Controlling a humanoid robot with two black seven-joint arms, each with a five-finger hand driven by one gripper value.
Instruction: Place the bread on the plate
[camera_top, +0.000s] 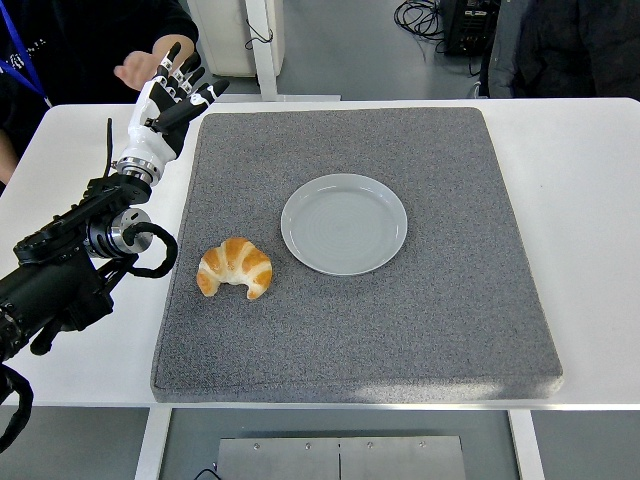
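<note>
While only the head view is given, all entries below are read from it.
Head view, mat: grey mat (420, 330) covering most of the white table (590, 200).
Plate: pale plate (344, 223) near the mat's centre (nothing on it).
Bread: croissant (236, 267) on the mat, just left of and nearer than the plate, apart from it.
Left hand: left hand (170, 100) raised at the mat's far-left corner, fingers spread, holding nothing, well apart from the croissant.
Person: a person's hand (140, 70) just behind it.

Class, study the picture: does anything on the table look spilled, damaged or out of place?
Nothing stands out. The croissant lies whole on the grey mat, left of the empty plate, apart from it. The left hand is raised open past the mat's far-left corner.
</note>
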